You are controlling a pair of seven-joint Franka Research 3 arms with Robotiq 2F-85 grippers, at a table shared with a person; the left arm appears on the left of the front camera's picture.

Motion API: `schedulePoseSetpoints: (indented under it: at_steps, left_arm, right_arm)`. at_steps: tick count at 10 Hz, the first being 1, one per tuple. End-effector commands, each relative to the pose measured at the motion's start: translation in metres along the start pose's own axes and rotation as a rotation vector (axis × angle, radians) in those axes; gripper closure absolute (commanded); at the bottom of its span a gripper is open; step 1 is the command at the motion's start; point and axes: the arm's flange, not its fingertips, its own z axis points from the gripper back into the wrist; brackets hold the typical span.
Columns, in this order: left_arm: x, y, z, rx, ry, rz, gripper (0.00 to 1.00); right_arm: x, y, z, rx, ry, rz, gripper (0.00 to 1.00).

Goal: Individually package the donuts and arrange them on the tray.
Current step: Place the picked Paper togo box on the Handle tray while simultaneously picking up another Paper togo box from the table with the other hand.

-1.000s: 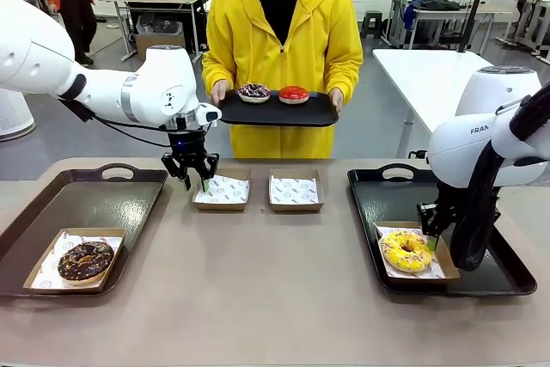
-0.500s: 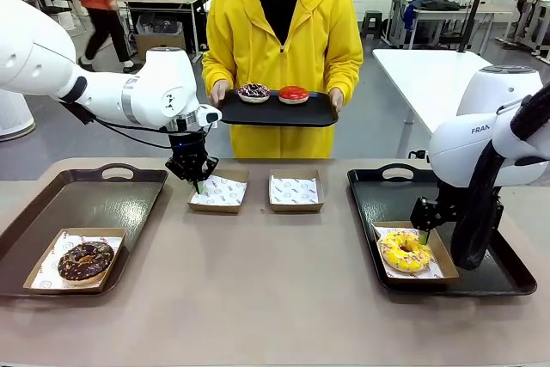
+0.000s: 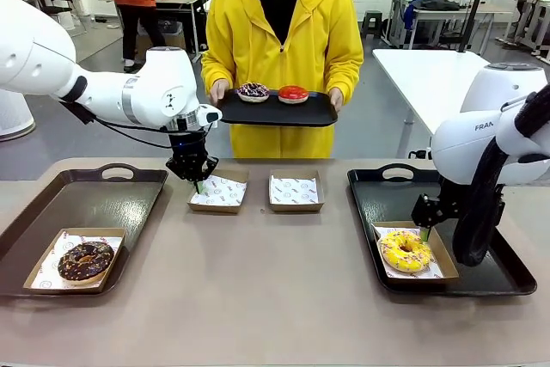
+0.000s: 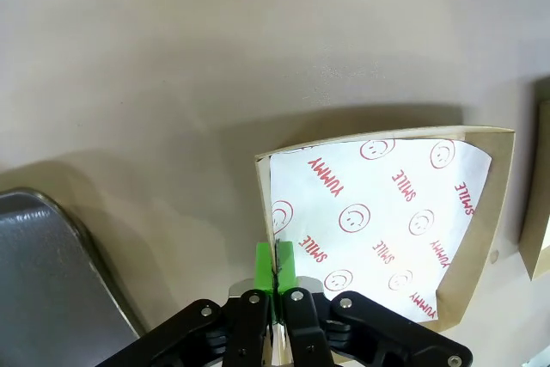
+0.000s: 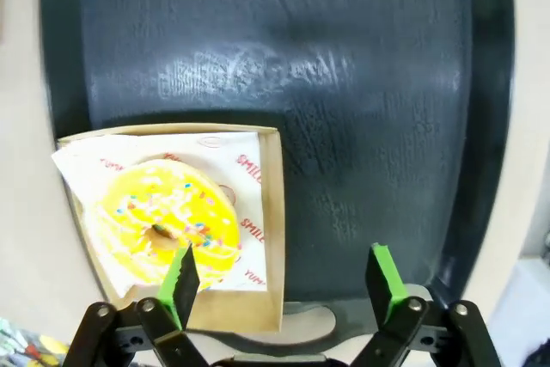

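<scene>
So, closest in on the surface [image 3: 275, 315] there are two dark trays. The left tray [image 3: 60, 199] has the chocolate donut [image 3: 86, 259] sitting in a paper-lined box [image 3: 39, 274] at its near corner. The right tray [image 3: 378, 195] has the yellow sprinkled donut [image 3: 405, 250] in its own box [image 3: 443, 257] near the front. The right gripper [image 3: 424, 228] hangs just over the right edge of that box. From its wrist camera, the right gripper [image 5: 284, 274] has its fingers [image 5: 383, 271] spread wide with nothing between them. One finger lines up over the rim of the yellow sprinkled donut [image 5: 163, 217] and the other over bare tray, though I can't tell if either is actually touching. Further back, between the trays, two cartons sit side by side. The empty box [image 3: 220, 192] is on the robot's left and the other empty box [image 3: 295, 192] is just beside it. The left gripper [image 3: 198, 183] is down at the first one's left edge. In its wrist view the left gripper [image 4: 275, 259] has its green fingers pinched tight on the side wall of the empty box [image 4: 378, 212], right where the smiley-print paper liner meets the cardboard. At the far side a person in a yellow hoodie holds a black serving tray [image 3: 275, 113] with both hands. On it are the dark sprinkled donut [image 3: 253, 91] and the glossy red donut [image 3: 293, 93], next to each other.
</scene>
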Motion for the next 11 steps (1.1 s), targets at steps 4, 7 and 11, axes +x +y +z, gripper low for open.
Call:
schedulePoseSetpoints:
  at_steps: [4,7,11]
  left_arm:
    - [-0.029,-0.010,0.109,-0.045,-0.065,0.003,1.00]
    - [-0.034,-0.025,0.165,-0.049,-0.121,-0.004,1.00]
    - [-0.036,-0.028,0.183,-0.047,-0.153,-0.017,1.00]
  right_arm:
    - [-0.086,-0.110,0.082,0.697,-0.168,0.162,0.00]
    - [-0.089,-0.200,0.087,1.019,-0.147,0.042,0.00]
    - [-0.083,-0.284,0.043,1.236,-0.205,-0.055,0.00]
